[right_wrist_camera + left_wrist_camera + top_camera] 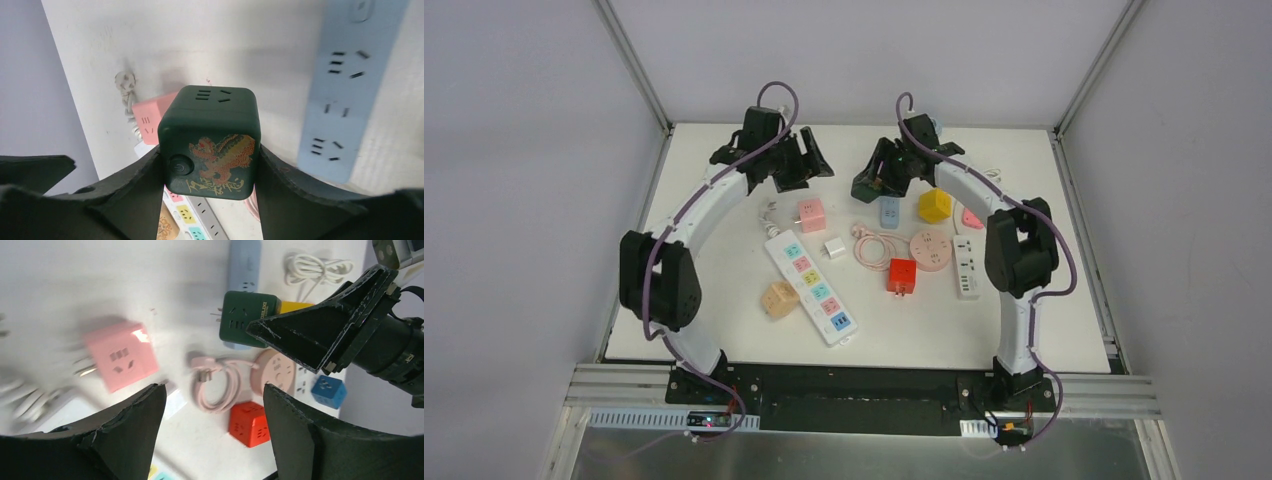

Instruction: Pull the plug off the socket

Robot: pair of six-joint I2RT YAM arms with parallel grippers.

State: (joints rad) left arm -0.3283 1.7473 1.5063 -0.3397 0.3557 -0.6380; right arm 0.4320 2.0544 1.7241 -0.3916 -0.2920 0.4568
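Nearest the arm bases, at the lower centre of the overhead view, a long white power strip lies diagonally on the white worktop. A tan cube sits just beside it on the frame-left side. To the frame right are a red cube and a short white power strip.

Further in, at mid-frame, a white charger rests near the top end of the long strip. Beside the charger lie a coiled pink cable and a round pink socket.

Beyond these, the pink plug cube lies on the worktop just above the long strip. Its metal pins, blurred in the left wrist view, point toward the frame left and are plugged into nothing. A blue power strip and a yellow cube lie to the frame right of it.

Farthest away, both arms reach over the back half of the worktop.

- The left end effector hovers above the pink plug cube. Its fingers are spread, with nothing between them.
- The right end effector is clamped on the green socket cube and holds it clear of the worktop, above the blue strip. One finger presses each side of the cube. The face with the round button and the dragon print is turned toward the right wrist camera.

The green socket cube and the pink plug cube are apart, not touching.
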